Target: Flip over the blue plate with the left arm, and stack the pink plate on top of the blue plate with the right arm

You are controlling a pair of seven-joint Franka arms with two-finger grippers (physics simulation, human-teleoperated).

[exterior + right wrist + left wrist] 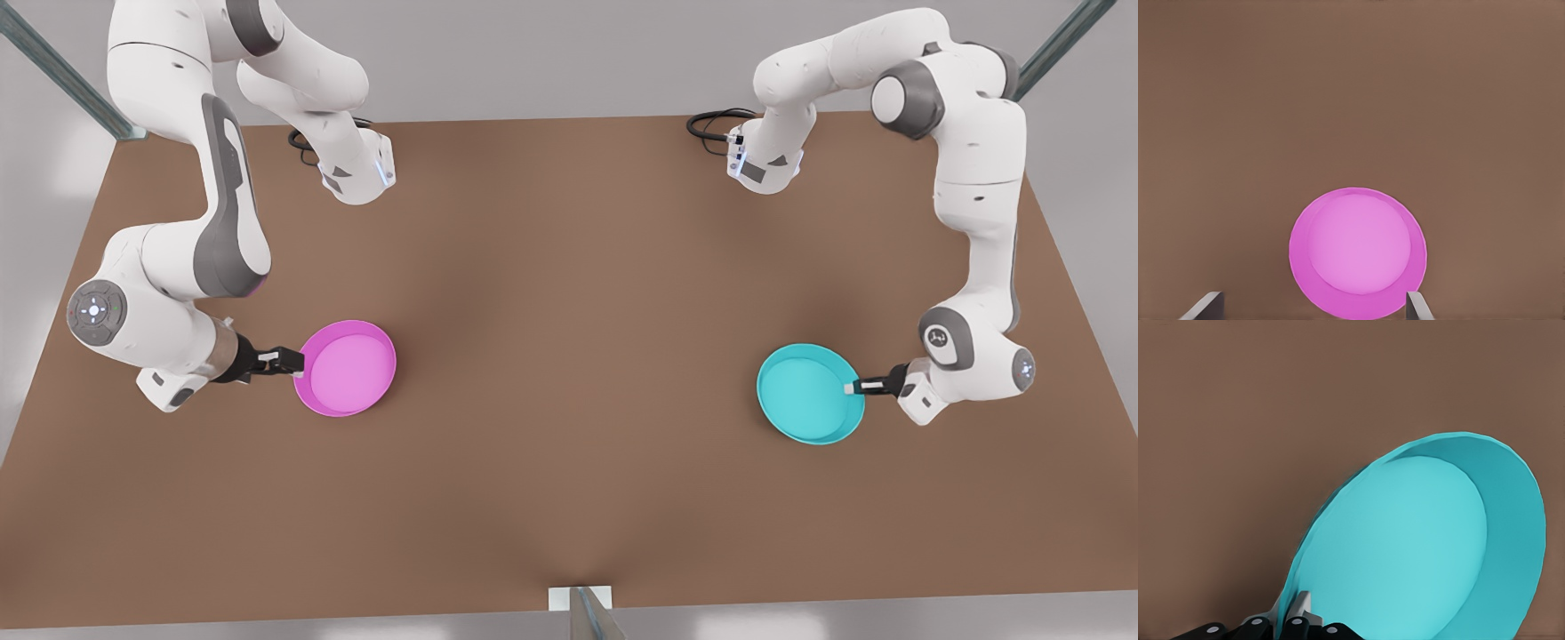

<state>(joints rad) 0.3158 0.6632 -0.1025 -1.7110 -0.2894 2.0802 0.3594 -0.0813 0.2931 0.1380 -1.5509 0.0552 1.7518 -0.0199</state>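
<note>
We see the blue plate (805,391) tilted, rim pinched, and the pink plate (348,366) open side up on the front view's left.

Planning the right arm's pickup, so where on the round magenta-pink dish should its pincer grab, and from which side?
Grip the low upright rim of the round magenta-pink dish, on the edge toward the front view's left. The right pincer sits open there, well above the brown table.

Front view looks steeply down from above the table's (569,267) near edge, covering the whole top. Left wrist view sits close on the blue plate (1418,547); right wrist view looks from farther at the pink plate (1358,250). Front view shares both plates.
</note>
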